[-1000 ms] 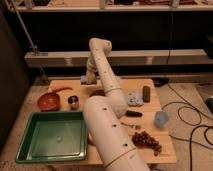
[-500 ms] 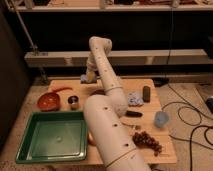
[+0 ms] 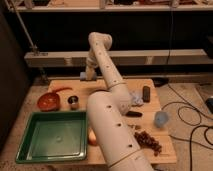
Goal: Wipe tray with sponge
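Tool (image 3: 89, 75) sat pressed together beyond tray (image 3: 50, 137) far edge, by sponge (image 3: 83, 76); grip unclear. Sponge looked light, squashy; prob. best pinched across mid-block, firmly.

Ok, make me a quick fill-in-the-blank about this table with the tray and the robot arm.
1. The big tray at the front corner of the table is coloured ___.
2. The round bowl just behind it is ___.
3. The claw hangs at the far edge, well away from the tray, with its fingers ___.
Missing words: green; red; shut.
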